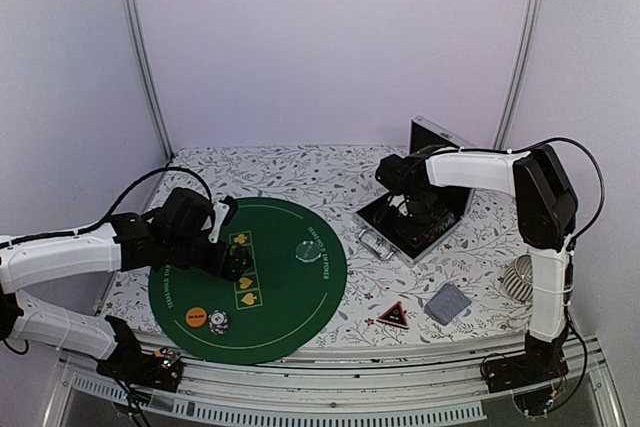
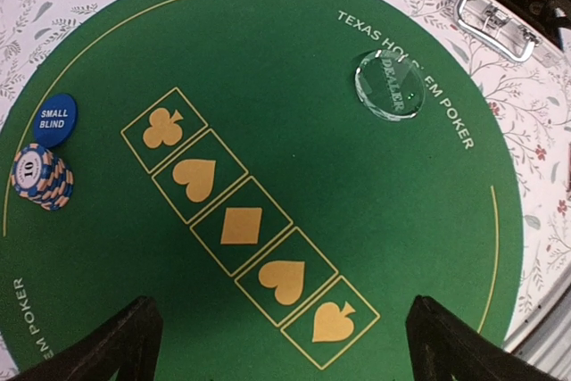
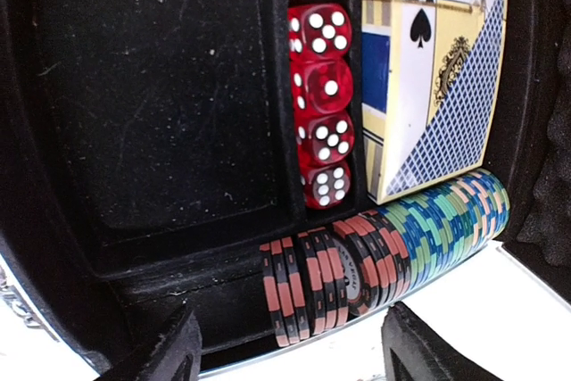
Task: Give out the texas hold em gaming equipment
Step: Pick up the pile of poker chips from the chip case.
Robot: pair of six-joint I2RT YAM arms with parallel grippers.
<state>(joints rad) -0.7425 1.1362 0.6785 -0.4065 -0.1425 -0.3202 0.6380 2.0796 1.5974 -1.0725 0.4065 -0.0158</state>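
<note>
Green felt mat (image 1: 290, 307): near its front rim an orange disc (image 1: 196, 316) sits just beside a chip stack (image 1: 218, 322). To the right, off the mat, lie a triangle token (image 1: 393, 315) and cards (image 1: 448, 303). The left gripper (image 2: 281, 345), spread and empty, hovers over bare felt. Farther back, a clear disc (image 2: 389, 85) lies near the rim. The right gripper (image 3: 290, 354) is spread above the chip row (image 3: 384, 247) in the case (image 3: 161, 86).

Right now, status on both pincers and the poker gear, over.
Left pincer open, empty, above green mat. Right pincer open, empty, over chip row in case. Chip stack and dealer disc on mat. Nothing seen blocking.
</note>
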